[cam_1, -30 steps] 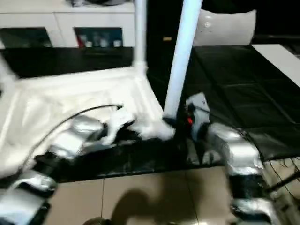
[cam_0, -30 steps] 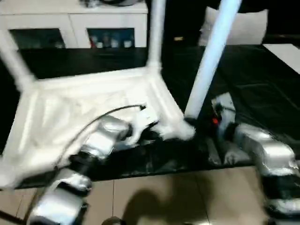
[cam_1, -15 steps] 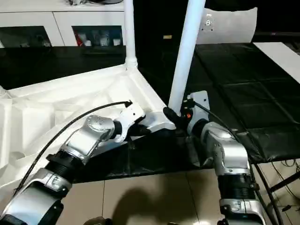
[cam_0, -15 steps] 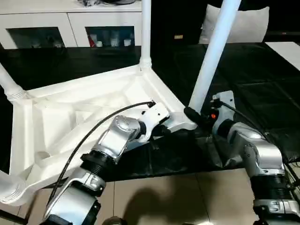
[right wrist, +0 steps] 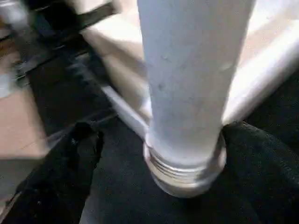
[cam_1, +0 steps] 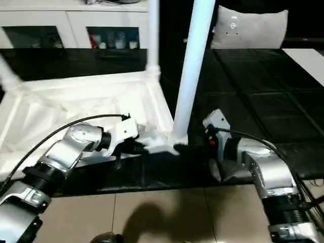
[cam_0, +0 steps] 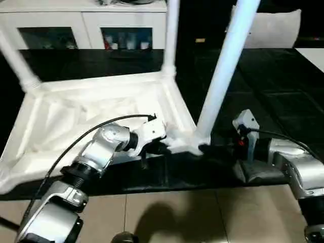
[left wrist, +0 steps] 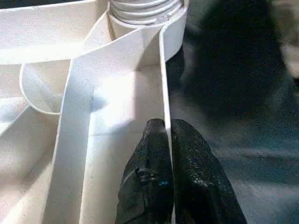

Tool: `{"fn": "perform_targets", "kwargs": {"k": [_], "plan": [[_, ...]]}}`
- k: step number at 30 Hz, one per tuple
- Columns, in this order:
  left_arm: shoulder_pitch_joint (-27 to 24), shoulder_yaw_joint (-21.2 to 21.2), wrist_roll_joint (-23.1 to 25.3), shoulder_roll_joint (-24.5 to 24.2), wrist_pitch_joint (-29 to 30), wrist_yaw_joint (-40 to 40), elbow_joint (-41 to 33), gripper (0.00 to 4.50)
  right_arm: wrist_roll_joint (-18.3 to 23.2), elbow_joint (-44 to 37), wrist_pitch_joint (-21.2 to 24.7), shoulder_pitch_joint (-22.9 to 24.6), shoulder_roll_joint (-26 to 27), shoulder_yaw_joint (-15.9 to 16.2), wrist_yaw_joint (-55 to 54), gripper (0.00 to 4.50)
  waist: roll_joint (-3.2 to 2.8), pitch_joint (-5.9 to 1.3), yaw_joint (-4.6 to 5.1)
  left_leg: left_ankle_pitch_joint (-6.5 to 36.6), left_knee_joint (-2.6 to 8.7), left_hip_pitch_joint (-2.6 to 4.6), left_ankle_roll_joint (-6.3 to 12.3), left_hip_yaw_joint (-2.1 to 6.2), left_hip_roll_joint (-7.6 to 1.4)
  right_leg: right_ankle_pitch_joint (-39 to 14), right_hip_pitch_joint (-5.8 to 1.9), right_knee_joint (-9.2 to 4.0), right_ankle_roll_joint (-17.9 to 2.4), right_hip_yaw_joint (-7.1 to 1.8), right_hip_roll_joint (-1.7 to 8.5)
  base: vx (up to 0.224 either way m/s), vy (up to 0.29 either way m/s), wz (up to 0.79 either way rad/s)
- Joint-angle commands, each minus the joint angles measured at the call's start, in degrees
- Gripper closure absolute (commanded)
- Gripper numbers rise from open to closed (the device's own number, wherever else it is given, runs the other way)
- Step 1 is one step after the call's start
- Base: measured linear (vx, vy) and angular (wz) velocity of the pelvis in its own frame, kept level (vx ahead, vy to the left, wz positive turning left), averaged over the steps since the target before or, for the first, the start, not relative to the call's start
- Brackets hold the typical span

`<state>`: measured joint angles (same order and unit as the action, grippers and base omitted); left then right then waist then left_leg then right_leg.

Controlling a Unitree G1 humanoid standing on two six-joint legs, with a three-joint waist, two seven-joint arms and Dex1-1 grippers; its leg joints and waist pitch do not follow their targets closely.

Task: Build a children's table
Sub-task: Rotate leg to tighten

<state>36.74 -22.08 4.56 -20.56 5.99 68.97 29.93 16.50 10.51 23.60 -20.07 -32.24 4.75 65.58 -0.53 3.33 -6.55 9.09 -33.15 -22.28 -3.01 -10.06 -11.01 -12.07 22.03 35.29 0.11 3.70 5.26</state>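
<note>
Left eye view: the children's table (cam_0: pixel 101 114), all white, lies upside down on a black mat (cam_0: pixel 283 81), legs up. Left gripper (left wrist: pixel 166 140) jaws pinch its rim; right gripper (right wrist: pixel 149 140) jaws gape around a leg's (right wrist: pixel 187 93) threaded base.

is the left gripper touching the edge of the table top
Touching. The left wrist view shows the left gripper shut on the thin rim wall of the table top.
</note>
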Motion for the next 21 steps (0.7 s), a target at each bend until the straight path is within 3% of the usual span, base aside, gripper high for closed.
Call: {"fn": "perform_targets", "kwargs": {"k": [1, 7, 21], "plan": [[0.96, -1.80, -0.86, -0.68, -3.17, 5.18, -1.69, 4.50, 1.80, -1.39, 0.38, -0.73, -1.13, 0.64, 4.05, 0.32, 0.48, -4.10, -0.02, 7.73, 3.00, 1.38, 5.08, 0.22, -2.41, -0.20, -2.55, -3.30, -15.44, -2.23, 3.11, 0.000, 0.000, 0.00], [0.60, -3.01, -1.75, -2.30, -4.81, 9.86, -2.77, 4.50, 2.58, -0.83, 0.69, -1.34, -2.36, 2.58, 8.92, 0.79, 0.90, -3.92, -0.53, 8.62, 3.14, 1.42, 4.45, 0.21, -2.53, -2.51, -2.32, -3.33, -15.55, -2.25, 3.28, 0.000, 0.000, 0.00], [0.00, -3.06, -2.10, -2.18, -5.94, 10.34, -2.16, 4.50, 3.10, -1.49, 1.89, -0.44, -2.59, 3.78, 11.16, 2.01, 0.87, -3.79, -1.13, 10.22, 3.24, 1.41, 2.89, 0.29, -2.49, -6.38, -2.13, -3.61, -14.16, -2.39, 3.40, 0.000, 0.000, 0.00]]}}
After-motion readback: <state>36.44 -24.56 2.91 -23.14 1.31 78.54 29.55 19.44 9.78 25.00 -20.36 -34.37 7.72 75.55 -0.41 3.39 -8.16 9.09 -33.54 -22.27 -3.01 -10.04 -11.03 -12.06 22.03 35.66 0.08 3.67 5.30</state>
